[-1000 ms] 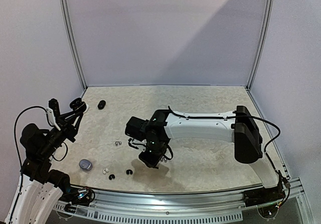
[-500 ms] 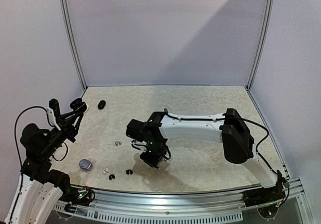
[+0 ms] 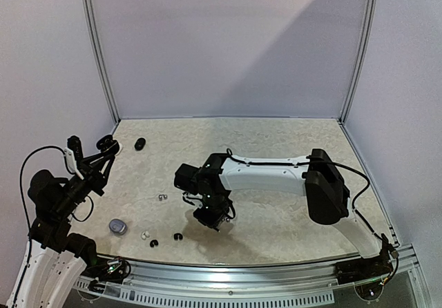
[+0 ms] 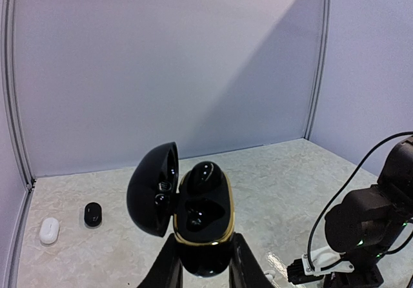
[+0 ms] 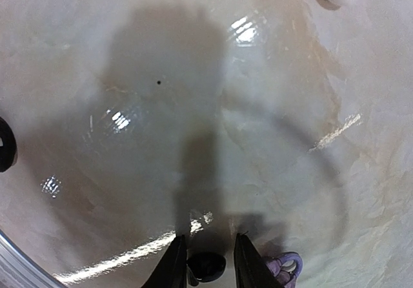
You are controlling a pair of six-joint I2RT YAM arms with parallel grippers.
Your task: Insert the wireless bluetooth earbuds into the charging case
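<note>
My left gripper (image 4: 202,248) is raised at the far left and shut on an open black charging case (image 4: 201,218) with a gold rim; the case (image 3: 107,144) also shows in the top view. One black earbud (image 4: 205,177) sits in its upper socket, and the lower socket is bare. Low over the table's front middle, my right gripper (image 3: 210,219) points down. In its wrist view the jaws (image 5: 208,254) straddle a black earbud (image 5: 206,267) that touches the left finger, with a gap to the right finger. A silvery-purple hooked earbud (image 5: 288,265) lies just right of the fingers.
A grey case (image 3: 117,226), a white bud (image 3: 145,235) and two black buds (image 3: 153,242) (image 3: 178,237) lie near the front left. Small silvery hooked buds (image 3: 162,197) sit mid-left. A black case (image 3: 140,143) and a white case (image 4: 49,230) rest at the back left.
My right arm has shifted slightly left and its jaws have narrowed around the black earbud. The left arm holds the case still.
</note>
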